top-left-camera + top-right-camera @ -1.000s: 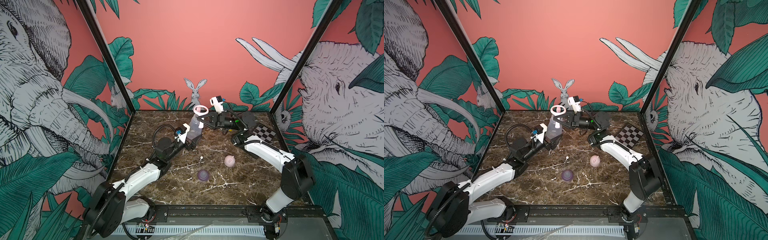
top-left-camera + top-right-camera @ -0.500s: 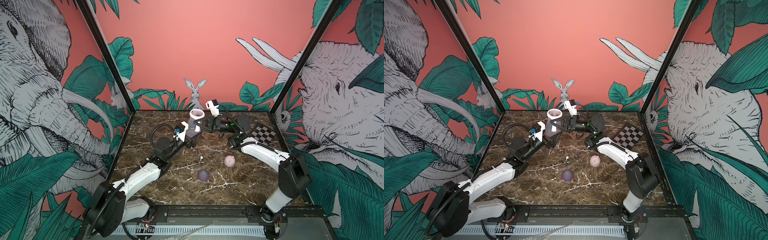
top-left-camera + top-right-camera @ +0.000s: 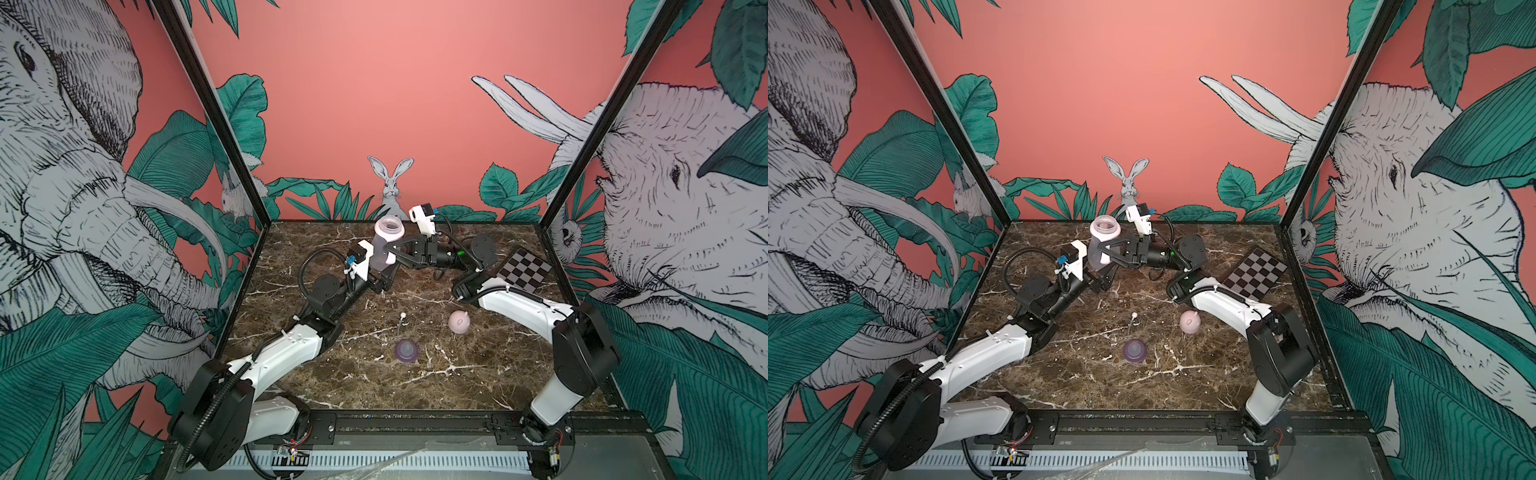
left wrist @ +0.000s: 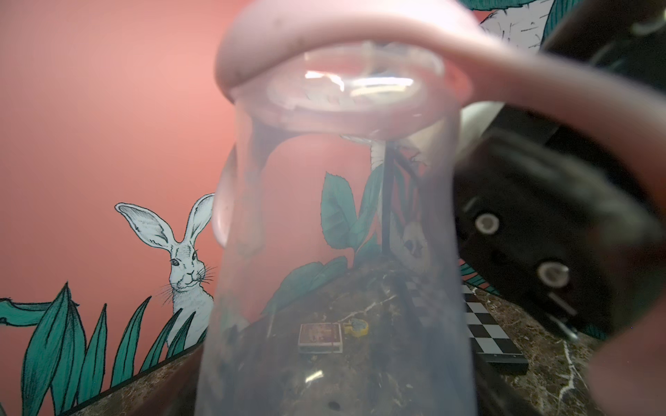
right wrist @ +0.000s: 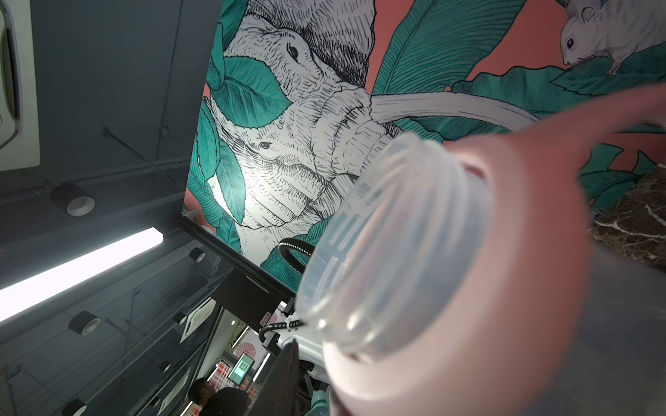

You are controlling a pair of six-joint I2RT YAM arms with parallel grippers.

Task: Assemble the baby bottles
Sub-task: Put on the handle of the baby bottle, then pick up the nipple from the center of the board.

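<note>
Bottle (image 3: pixel 380 254) raised over far side of tabletop (image 3: pixel 457 382), clamped in left end effector (image 3: pixel 381 272), collar (image 3: pixel 389 227) already on its neck, right end effector (image 3: pixel 391 257) parted around it; nipple (image 3: pixel 406 350), straw (image 3: pixel 401 322) and cap (image 3: pixel 459 321) lying loose, unfitted.

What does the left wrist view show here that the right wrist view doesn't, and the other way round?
Left wrist only: seen through the clear bottle wall, a small card box beyond it, plus the checkered board and the rabbit mural. Right wrist only: the bottle's open threaded mouth, a ceiling light and an elephant mural. Both: the bottle with the pink collar ring around its neck.
</note>
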